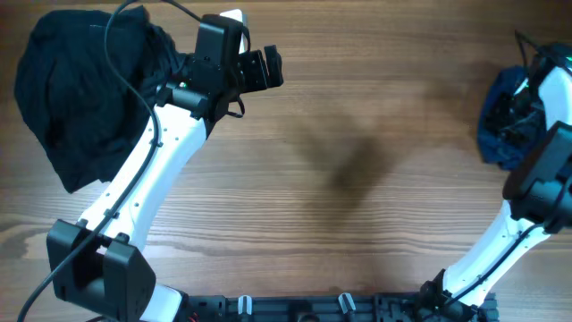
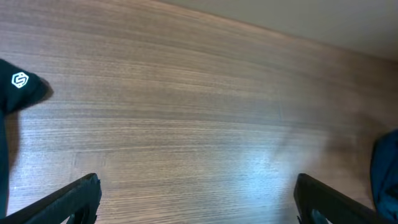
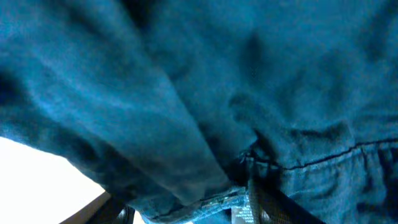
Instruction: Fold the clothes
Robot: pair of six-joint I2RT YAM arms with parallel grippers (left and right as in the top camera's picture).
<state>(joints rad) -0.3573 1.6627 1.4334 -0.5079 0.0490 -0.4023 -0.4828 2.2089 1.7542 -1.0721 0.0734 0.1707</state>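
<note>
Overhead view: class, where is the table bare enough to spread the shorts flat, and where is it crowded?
The widest bare patch is the middle of the table, between the left gripper and the blue shorts. Crowded: the far-left corner under the black heap and left arm, and the right edge where the right arm meets the shorts.

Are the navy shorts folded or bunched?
Bunched, not folded: the navy shorts sit in a wrinkled heap at the table edge.

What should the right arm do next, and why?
Probably close the right jaws on the navy-blue shorts and drag them toward the middle of the table: they lie bunched at its right edge, fabric filling the right wrist view.
</note>
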